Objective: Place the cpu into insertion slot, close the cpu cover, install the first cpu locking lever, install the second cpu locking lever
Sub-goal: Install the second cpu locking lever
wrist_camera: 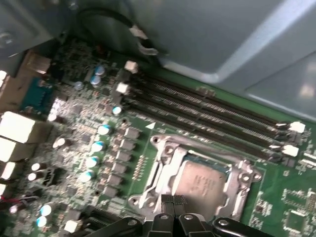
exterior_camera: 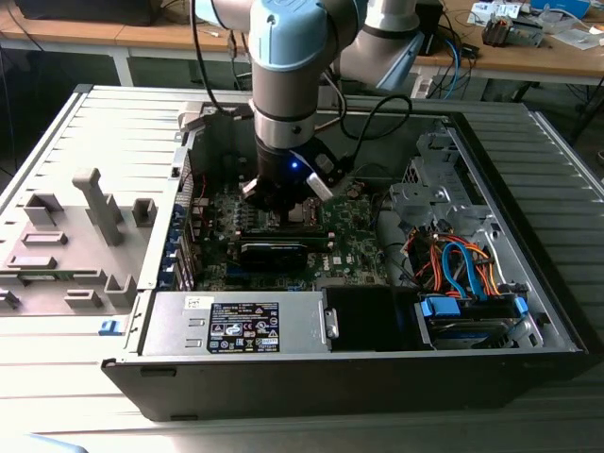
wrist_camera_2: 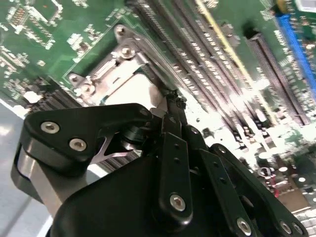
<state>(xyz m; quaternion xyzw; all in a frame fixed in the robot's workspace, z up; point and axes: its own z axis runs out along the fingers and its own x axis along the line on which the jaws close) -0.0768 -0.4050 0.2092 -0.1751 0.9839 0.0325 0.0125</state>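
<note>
The claw (wrist_camera: 172, 210) is low over the green motherboard (wrist_camera: 98, 133), right at the edge of the insertion slot (wrist_camera: 163, 170). Its black fingers (wrist_camera: 173, 201) are pressed together at the tips, with nothing seen between them, so the claw is closed. In the second wrist view the claw (wrist_camera_2: 170, 106) reaches down to the edge of the slot's metal frame, and its fingertips (wrist_camera_2: 173, 118) look like they touch it or sit just above it; I cannot tell which.

The cpu (wrist_camera: 200, 183) lies flat inside the insertion slot, with its silvery-grey top facing up. The cpu cover (wrist_camera: 236, 185) lies down flat around the chip, and the chip shows through its big square window. In the second wrist view the cpu (wrist_camera_2: 136, 89) and the cpu cover (wrist_camera_2: 106, 69) show as bright metal just past the claw.

Just beside the slot run long black memory slots (wrist_camera: 212, 118), side by side. On the other side of the slot stand rows of small round capacitors (wrist_camera: 96, 148).

In the exterior view the blue and grey arm (exterior_camera: 288, 75) comes straight down into the open computer case (exterior_camera: 311, 387), and the claw (exterior_camera: 281, 200) is down at the motherboard. Near the slot lies a long black card (exterior_camera: 274, 253). Further off in the case are orange and blue cables (exterior_camera: 462, 264). The case rests on a grey slatted surface (exterior_camera: 57, 340), next to a grey plastic holder (exterior_camera: 66, 236).
</note>
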